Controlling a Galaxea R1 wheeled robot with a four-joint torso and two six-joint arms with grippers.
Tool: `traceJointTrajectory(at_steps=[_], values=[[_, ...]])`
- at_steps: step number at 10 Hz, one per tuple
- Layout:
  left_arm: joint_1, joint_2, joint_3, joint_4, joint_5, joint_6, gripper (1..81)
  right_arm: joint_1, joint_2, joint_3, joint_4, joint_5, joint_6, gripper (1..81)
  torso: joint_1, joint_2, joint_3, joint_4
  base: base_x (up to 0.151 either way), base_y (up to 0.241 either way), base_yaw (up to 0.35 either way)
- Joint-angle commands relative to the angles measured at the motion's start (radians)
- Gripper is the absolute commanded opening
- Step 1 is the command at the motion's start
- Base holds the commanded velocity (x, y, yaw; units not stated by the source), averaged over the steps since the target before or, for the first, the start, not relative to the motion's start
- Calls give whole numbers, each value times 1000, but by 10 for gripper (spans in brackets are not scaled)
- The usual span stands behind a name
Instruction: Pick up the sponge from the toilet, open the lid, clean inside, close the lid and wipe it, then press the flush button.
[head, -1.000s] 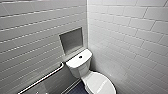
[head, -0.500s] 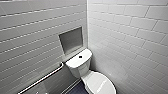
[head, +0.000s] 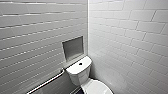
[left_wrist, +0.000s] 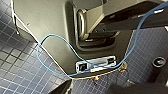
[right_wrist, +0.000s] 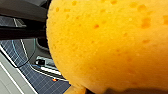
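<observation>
The white toilet (head: 78, 71) stands in the corner where two tiled walls meet. The dark round flush button (head: 80, 63) sits in the middle of its tank top. The lid (head: 98, 88) is down, and only its back part shows at the head view's lower edge. The orange sponge (right_wrist: 107, 45) looms large and porous in the right wrist view, with my right gripper shut on it. My left gripper is open with nothing in it.
A recessed niche (head: 73, 48) is set in the left wall above the tank, and a metal grab bar (head: 47, 81) runs along that wall lower down. In the left wrist view a blue cable (left_wrist: 50, 37) loops over the robot's base above the dark blue tiled floor (left_wrist: 17, 62).
The whole head picture has slid slightly downward, so the camera has moved. The toilet and both grippers stay as they were.
</observation>
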Motion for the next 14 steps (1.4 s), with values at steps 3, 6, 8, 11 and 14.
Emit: traceJointTrajectory(at_steps=[3,6,8,11,14], values=[[-18,36,-60,-6,77,3,811,19,12,5,9,-85,-5,10,-1,0,168,0,0,0,0],[-20,41,-61,-9,68,-6,811,28,30,5,11,-99,-5,10,-3,-2,148,0,0,0,0],[-27,38,-61,-12,38,-9,811,16,30,15,11,-93,-5,10,-3,-2,157,0,0,0,0],[-27,24,-51,-25,34,-11,811,-7,-121,306,5,-13,-7,10,-3,-3,157,0,0,0,0],[-27,7,-32,-47,28,-13,811,-10,-235,497,6,-11,-7,10,-3,-3,157,0,0,0,0]])
